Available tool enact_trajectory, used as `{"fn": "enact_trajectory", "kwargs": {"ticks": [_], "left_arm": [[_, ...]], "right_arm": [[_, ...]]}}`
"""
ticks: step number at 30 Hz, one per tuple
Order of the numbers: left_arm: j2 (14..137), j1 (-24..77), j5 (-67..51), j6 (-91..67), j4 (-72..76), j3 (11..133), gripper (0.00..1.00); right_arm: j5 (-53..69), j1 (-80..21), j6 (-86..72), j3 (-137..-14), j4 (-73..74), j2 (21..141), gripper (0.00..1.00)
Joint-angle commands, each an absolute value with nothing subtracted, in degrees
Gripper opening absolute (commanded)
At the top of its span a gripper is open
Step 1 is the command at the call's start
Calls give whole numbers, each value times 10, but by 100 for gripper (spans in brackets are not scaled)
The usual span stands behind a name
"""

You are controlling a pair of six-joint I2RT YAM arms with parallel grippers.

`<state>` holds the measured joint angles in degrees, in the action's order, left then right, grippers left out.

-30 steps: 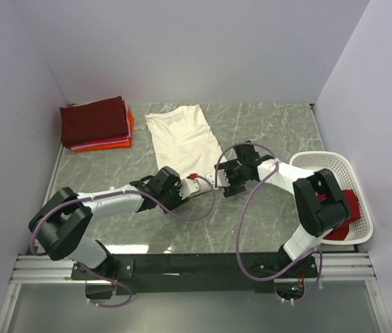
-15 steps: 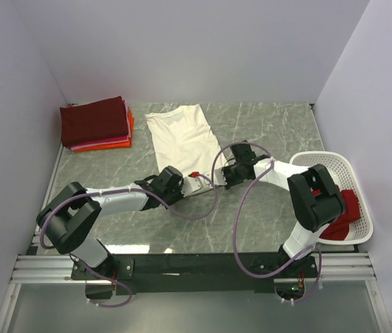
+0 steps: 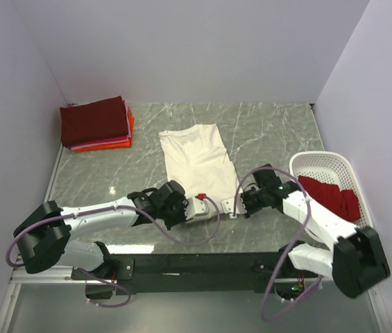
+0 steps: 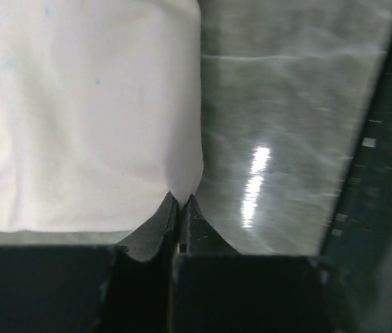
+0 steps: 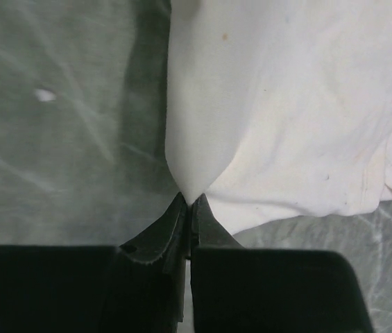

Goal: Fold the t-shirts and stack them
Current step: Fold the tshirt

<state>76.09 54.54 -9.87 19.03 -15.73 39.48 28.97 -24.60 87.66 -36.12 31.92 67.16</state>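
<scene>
Two slim white-tubed arms, the left arm (image 3: 102,208) and the right arm (image 3: 324,218), each carry chunky black joint housings and a looping lilac cable (image 3: 179,240). The left gripper (image 4: 180,201) and right gripper (image 5: 190,202) show dark, tapered, wedge-shaped fingers (image 4: 155,225).

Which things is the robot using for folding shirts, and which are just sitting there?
For the job: cream-white t-shirt, pinched at its near edge by the left gripper and right gripper; folded stack of shirts, back left; red shirt in the white basket.

Just there: the white basket itself; table.
</scene>
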Motion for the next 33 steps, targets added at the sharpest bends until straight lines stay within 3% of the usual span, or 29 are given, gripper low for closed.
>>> {"fn": "enact_trajectory", "kwargs": {"ticks": [1, 7, 13, 22, 33], "left_arm": [[730, 572, -169, 161, -184, 395, 0], [688, 553, -113, 185, -160, 404, 0], [718, 415, -142, 226, -128, 480, 0], [873, 266, -185, 260, -121, 655, 0], [1055, 181, -184, 214, -79, 794, 0]], "right_arm": [[328, -249, 847, -335, 399, 593, 0], [323, -242, 731, -388, 350, 597, 0], [303, -225, 647, -520, 278, 721, 0], [266, -206, 559, -755, 236, 922, 0], [196, -202, 491, -970, 191, 1136, 0]]}}
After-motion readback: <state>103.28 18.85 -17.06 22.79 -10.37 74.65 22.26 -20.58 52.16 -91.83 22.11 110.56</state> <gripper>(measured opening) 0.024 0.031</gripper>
